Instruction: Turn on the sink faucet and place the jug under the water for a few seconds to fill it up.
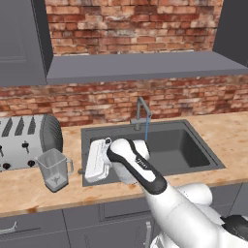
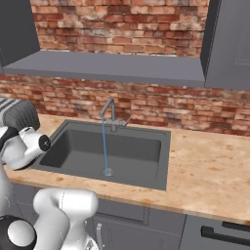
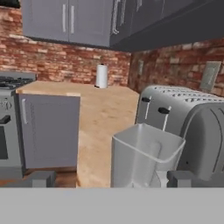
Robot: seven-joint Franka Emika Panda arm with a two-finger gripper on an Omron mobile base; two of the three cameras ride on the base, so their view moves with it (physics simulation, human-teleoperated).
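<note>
The sink faucet (image 1: 141,113) (image 2: 111,115) stands behind the sink (image 1: 186,145) (image 2: 136,149), and a thin blue stream of water (image 1: 147,130) (image 2: 104,146) runs from its spout to the drain. The clear jug (image 1: 54,168) (image 3: 144,155) stands upright on the counter left of the sink, in front of the toaster. My gripper (image 1: 83,167) (image 3: 111,179) hangs over the sink's left edge, pointing left at the jug. It is open, short of the jug and holding nothing. In the hand view the jug lies ahead, nearer the right fingertip (image 3: 181,178).
A silver four-slot toaster (image 1: 26,139) (image 3: 192,122) stands right behind the jug against the brick wall. Farther left along the counter are a white paper-towel roll (image 3: 101,75) and a stove (image 3: 8,122). A grey shelf (image 1: 140,65) runs above the faucet.
</note>
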